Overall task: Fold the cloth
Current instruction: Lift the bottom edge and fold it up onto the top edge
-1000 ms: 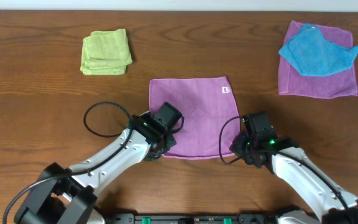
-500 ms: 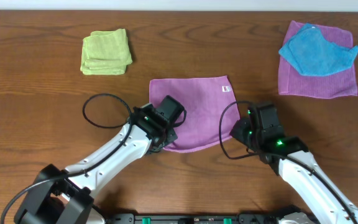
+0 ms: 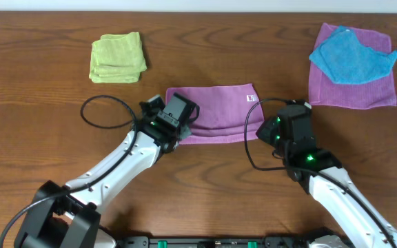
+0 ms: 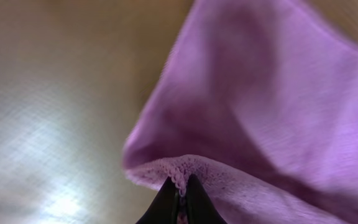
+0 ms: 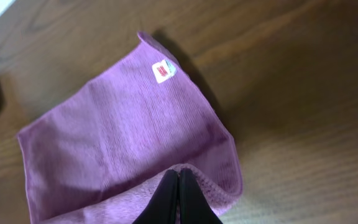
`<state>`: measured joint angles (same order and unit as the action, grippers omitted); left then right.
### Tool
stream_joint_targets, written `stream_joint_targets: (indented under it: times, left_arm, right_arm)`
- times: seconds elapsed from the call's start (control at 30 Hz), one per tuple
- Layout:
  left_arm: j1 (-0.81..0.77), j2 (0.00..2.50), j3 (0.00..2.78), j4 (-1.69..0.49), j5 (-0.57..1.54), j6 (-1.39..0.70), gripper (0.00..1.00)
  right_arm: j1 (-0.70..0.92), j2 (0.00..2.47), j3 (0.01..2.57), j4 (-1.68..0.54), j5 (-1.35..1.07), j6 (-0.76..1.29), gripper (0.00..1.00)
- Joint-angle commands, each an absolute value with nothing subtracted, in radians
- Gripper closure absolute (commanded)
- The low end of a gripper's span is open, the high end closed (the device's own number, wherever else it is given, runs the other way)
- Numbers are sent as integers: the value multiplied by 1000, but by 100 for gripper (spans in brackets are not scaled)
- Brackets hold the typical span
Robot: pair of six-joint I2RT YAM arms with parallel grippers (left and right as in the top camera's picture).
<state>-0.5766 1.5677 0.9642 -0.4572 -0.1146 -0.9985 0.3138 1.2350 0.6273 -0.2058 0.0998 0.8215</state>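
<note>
Cloth (image 3: 216, 114), purple, lies partly doubled over just ahead of both claws. Left claw (image 4: 179, 198) is clenched on the near-left corner hem; right claw (image 5: 178, 190) is clenched on the near-right corner. Likely light, soft and limp: expect sag between grips. Pinch corners at the hem. White tag (image 5: 163, 70) lies beyond the right claw.

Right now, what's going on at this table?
Two robot arms are folding a purple cloth on the table. The left arm and right arm each have jaws shut on one near corner, held over the cloth so its near edge is starting to fold over. Neither corner is released yet. A folded green cloth sits far left, untouched.
</note>
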Motion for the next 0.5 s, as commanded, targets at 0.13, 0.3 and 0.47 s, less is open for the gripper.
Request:
stream_joint_targets:
  times: [0.13, 0.3, 0.47]
  left_arm:
    - [-573, 1644, 981, -410, -141, -937, 94]
    - [-559, 1674, 981, -401, -162, -924, 94]
    - [-505, 1675, 981, -346, -167, -875, 94]
  right_arm:
    - [322, 1313, 641, -146, 127, 803, 99]
    - [321, 1361, 641, -76, 132, 802, 98]
    - [322, 1396, 641, 17, 142, 804, 98]
